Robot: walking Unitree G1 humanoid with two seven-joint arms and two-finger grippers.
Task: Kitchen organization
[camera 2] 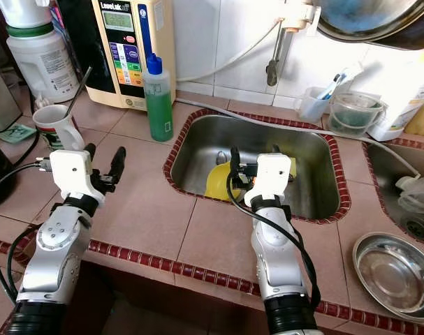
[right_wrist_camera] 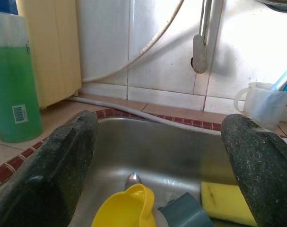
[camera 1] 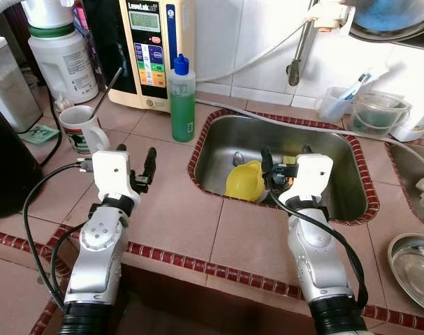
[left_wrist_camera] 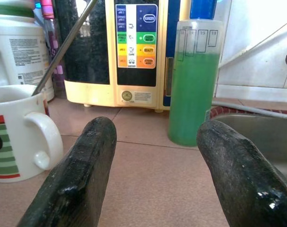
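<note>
A yellow plastic cup (camera 1: 245, 181) lies in the steel sink (camera 1: 341, 150), beside a yellow sponge (right_wrist_camera: 226, 203) and a grey-blue object (right_wrist_camera: 181, 215). My right gripper (camera 1: 286, 162) hovers open over the sink's near side, just above and right of the cup, holding nothing. My left gripper (camera 1: 136, 157) stands open over the tiled counter left of the sink, also empty. It points toward a green soap bottle (left_wrist_camera: 193, 80) and a white striped mug (camera 1: 82, 129) with a spoon in it.
A cream water machine (camera 1: 152, 49) and a white jug (camera 1: 61, 59) stand against the back wall. A tap (camera 1: 295, 66) hangs over the sink. Clear plastic containers (camera 1: 379, 112) sit at the back right, and a steel bowl (camera 1: 414, 269) at the near right.
</note>
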